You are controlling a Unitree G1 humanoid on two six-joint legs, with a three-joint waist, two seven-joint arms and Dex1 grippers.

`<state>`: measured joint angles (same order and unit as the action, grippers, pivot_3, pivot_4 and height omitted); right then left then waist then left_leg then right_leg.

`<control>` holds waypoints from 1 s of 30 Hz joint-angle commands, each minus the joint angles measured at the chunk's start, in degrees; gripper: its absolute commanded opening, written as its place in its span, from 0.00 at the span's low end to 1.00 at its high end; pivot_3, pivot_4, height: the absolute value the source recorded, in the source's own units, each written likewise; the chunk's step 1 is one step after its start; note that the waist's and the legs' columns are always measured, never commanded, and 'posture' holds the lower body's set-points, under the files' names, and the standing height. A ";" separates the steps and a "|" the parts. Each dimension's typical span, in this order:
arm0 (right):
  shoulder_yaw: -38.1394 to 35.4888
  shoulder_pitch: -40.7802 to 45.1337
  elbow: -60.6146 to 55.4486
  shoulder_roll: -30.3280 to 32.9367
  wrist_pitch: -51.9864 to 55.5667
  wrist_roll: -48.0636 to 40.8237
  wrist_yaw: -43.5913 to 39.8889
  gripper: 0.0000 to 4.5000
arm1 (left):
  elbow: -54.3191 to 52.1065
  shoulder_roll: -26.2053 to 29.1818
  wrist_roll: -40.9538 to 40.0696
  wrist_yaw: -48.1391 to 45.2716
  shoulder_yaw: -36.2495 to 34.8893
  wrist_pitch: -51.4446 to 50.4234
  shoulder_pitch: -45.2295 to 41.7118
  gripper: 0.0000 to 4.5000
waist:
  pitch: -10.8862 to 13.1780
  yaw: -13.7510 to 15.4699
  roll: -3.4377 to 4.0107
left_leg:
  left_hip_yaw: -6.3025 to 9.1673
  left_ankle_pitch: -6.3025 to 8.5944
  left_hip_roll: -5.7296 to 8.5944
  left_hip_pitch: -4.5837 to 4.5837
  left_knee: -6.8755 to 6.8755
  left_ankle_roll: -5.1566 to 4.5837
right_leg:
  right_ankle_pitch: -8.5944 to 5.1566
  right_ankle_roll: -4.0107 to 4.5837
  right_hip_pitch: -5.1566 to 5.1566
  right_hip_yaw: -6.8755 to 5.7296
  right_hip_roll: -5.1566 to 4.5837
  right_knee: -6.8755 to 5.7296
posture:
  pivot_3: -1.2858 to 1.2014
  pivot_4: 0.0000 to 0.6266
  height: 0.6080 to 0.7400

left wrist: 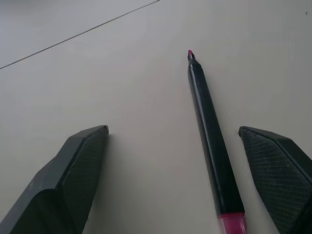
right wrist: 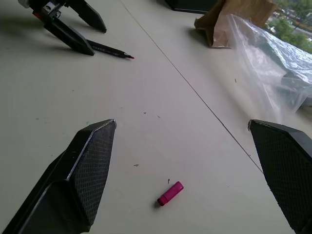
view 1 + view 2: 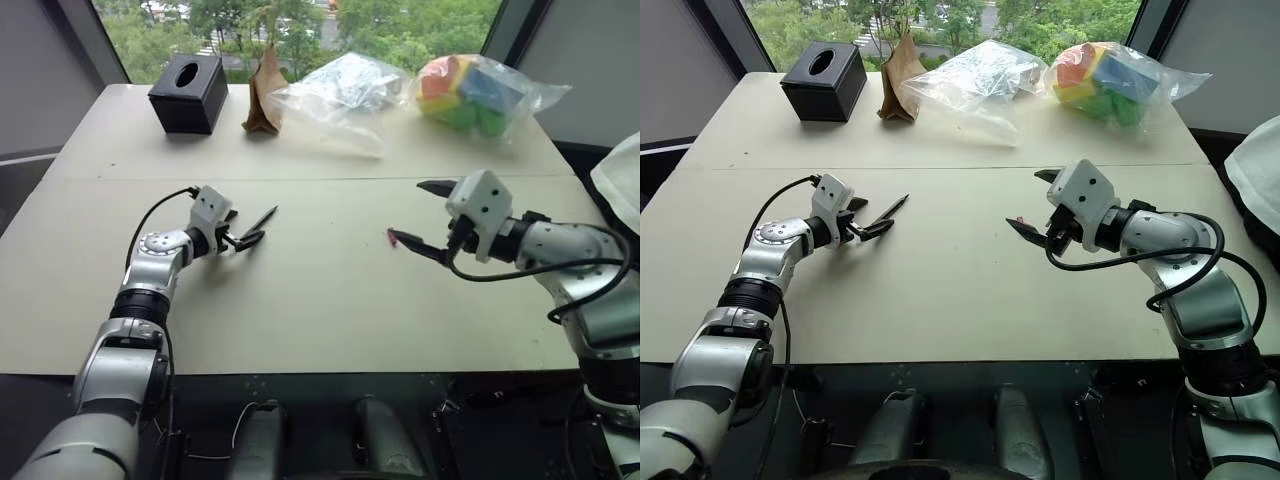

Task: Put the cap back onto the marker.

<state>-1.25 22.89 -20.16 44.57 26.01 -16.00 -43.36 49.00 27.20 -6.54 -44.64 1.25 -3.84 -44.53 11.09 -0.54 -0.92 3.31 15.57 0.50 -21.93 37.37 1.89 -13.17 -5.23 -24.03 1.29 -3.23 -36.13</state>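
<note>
Head views: the left gripper [image 3: 243, 232] is hanging low over the counter [image 3: 320, 300], jaws apart around the marker [image 3: 262, 220]; the right gripper [image 3: 1032, 203], jaws apart, is hovering by the cap [image 3: 392, 237].

Left wrist: the marker is lying off-centre, nearer one jaw; centring it first should help.

Right wrist: the cap [image 2: 170, 193] is lying between the jaws, untouched.

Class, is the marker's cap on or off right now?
Off. The marker lies on the table with its pinkish-red tip bare, and the cap lies apart on the table.
</note>
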 commanded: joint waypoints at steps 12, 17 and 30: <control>-2.20 0.19 -1.43 0.56 -1.68 0.28 0.20 1.00 | 3.89 -0.38 2.56 -1.23 0.43 -0.88 0.14 0.01 | -0.07 -0.51 0.09 | 0.00 0.00 -0.03 0.59 -0.09 -0.01 | -0.02 0.01 0.52 0.01 0.03 0.00 | 0.52 0.24 1.00; -1.96 0.52 -1.12 0.57 -1.86 0.32 0.03 1.00 | 3.18 -0.30 2.47 -1.67 0.36 -1.24 0.91 0.01 | -0.08 -0.50 0.10 | 0.01 0.00 -0.06 0.59 -0.08 0.00 | -0.02 0.01 0.51 0.02 0.07 0.00 | 0.52 0.24 1.00; 0.57 -1.19 3.89 -7.01 -3.90 2.55 4.99 1.00 | -21.07 1.72 -4.53 -9.45 -1.64 -8.49 9.95 0.01 | -0.06 -0.38 0.07 | 0.00 0.00 -0.08 0.47 -0.15 0.00 | -0.01 0.02 0.39 0.04 0.02 0.01 | 0.52 0.24 1.00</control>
<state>-0.25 21.84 -16.83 38.36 23.80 -14.28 -39.93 32.23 27.53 -9.48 -52.47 0.32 -10.99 -35.11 11.03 -0.92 -0.85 3.30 15.57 0.43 -21.50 37.23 1.88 -13.18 -5.22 -23.67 1.33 -3.22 -36.11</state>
